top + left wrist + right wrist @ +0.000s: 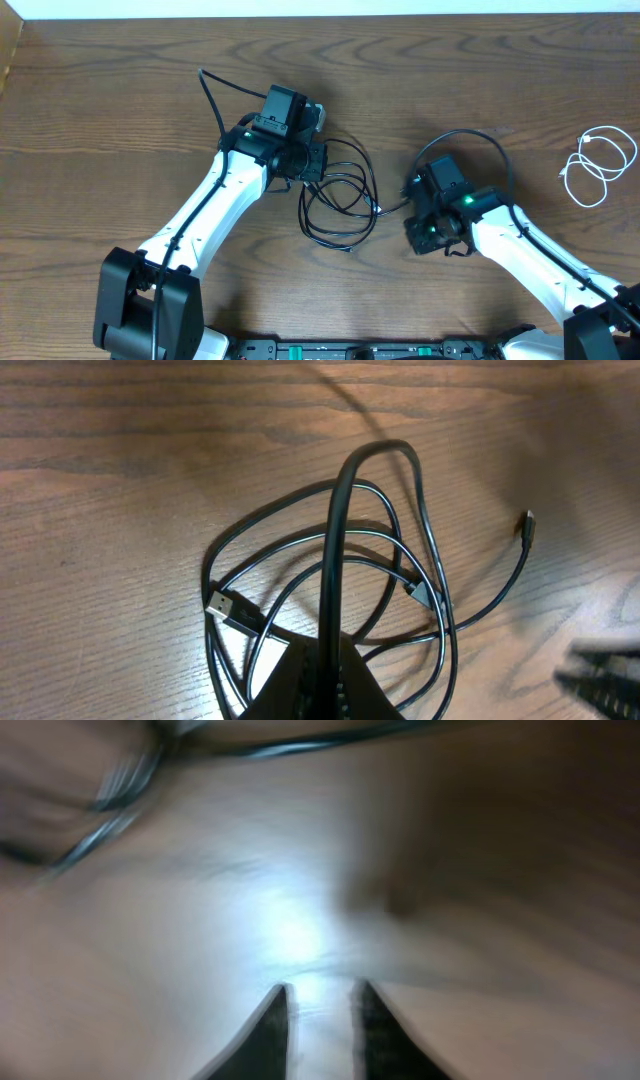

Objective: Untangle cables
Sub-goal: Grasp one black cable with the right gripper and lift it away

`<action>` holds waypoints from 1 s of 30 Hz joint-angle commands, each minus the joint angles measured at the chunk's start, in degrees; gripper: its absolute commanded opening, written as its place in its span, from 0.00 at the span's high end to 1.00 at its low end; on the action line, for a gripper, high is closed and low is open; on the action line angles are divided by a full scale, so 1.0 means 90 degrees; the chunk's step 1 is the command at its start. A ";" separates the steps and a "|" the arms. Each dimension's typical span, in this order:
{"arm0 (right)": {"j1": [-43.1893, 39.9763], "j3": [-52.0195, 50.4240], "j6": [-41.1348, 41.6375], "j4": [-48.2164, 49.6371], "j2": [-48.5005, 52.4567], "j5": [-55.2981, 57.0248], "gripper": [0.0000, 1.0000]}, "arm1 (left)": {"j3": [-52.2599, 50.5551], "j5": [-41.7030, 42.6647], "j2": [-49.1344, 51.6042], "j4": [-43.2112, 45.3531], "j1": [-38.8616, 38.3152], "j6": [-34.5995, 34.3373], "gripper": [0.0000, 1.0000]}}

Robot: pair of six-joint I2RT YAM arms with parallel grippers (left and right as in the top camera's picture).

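Black cable [340, 182] sits mid-table as a loose multi-loop coil. White cable [598, 165] lies well apart by the right edge, toward the far right corner, so the two aren't touching. Left end effector [316, 163] is at the coil's left side. In its wrist view it looks clenched on one strand of the black cable [332, 540], which arches up off the table [120, 120] and drops back into the pile. Right end effector [428, 228] is on the coil's right side, released: its wrist view is smeared but shows both fingers [275, 1030] apart over bare wood with nothing between them. Risks from here, my read: 1) pulling the held strand with nothing pinning the rest drags the whole coil or cinches the crossing loops into a real knot; 2) USB-A plug [225, 608] lies among the loops near the left end effector [322, 660] and could hook a strand as it's drawn through; 3) small plug [527, 523] on the free tail points toward the right end effector, and a close there off a blurred view could miss the thin tail; 4) thick arm wire [465, 132] loops near that tail, easy to snag or mistake for it; 5) right fingers look low over the wood, so scraping the table is possible. Anchor the tail first, then pull slowly.
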 commanded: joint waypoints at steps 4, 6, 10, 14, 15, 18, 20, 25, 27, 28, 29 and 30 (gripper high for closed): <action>-0.0316 -0.0024 0.1695 0.1042 -0.0027 0.0874 0.69 | 0.0051 0.0466 -0.0240 -0.0058 0.0027 -0.0124 0.93; -0.0296 -0.0024 0.0736 0.1809 -0.0027 -0.0568 0.65 | 0.0056 0.1387 -0.0345 0.0032 0.0027 0.0002 0.93; -0.0209 -0.0024 -0.0486 0.2822 -0.0027 -0.2883 0.50 | 0.0075 0.2917 -0.0704 0.0515 0.0027 0.0211 0.92; -0.0172 -0.0024 -0.0476 0.3480 -0.0027 -0.2579 0.41 | 0.0075 0.3128 -0.1219 0.0865 0.0027 0.0216 0.93; -0.0170 -0.0024 -0.0474 0.3597 -0.0027 -0.2387 0.40 | 0.0075 0.3113 -0.1350 0.0908 0.0027 0.0214 0.93; -0.0170 -0.0024 -0.0452 0.3946 -0.0027 -0.1904 0.35 | 0.0075 0.2973 -0.1693 0.0918 0.0027 0.0211 0.92; -0.0170 -0.0024 -0.0452 0.4197 -0.0027 -0.1792 0.33 | 0.0075 0.2965 -0.1892 0.0903 0.0027 0.0209 0.92; -0.0170 -0.0024 -0.0243 0.4714 -0.0027 -0.1736 0.36 | 0.0075 0.2970 -0.2293 0.0899 0.0027 0.0182 0.93; -0.0170 -0.0024 -0.0114 0.4779 -0.0027 -0.1736 0.51 | 0.0075 0.2968 -0.2407 0.0899 0.0027 0.0182 0.92; -0.0170 -0.0024 -0.0109 0.4779 -0.0027 -0.1739 0.60 | 0.0075 0.2968 -0.2448 0.0899 0.0027 0.0185 0.93; -0.0170 -0.0024 -0.0109 0.4770 -0.0027 -0.1739 0.69 | 0.0075 0.2965 -0.2470 0.0899 0.0027 0.0185 0.93; -0.0170 -0.0024 -0.0112 0.4716 -0.0027 -0.1736 0.75 | 0.0075 0.2965 -0.2497 0.0899 0.0027 0.0187 0.93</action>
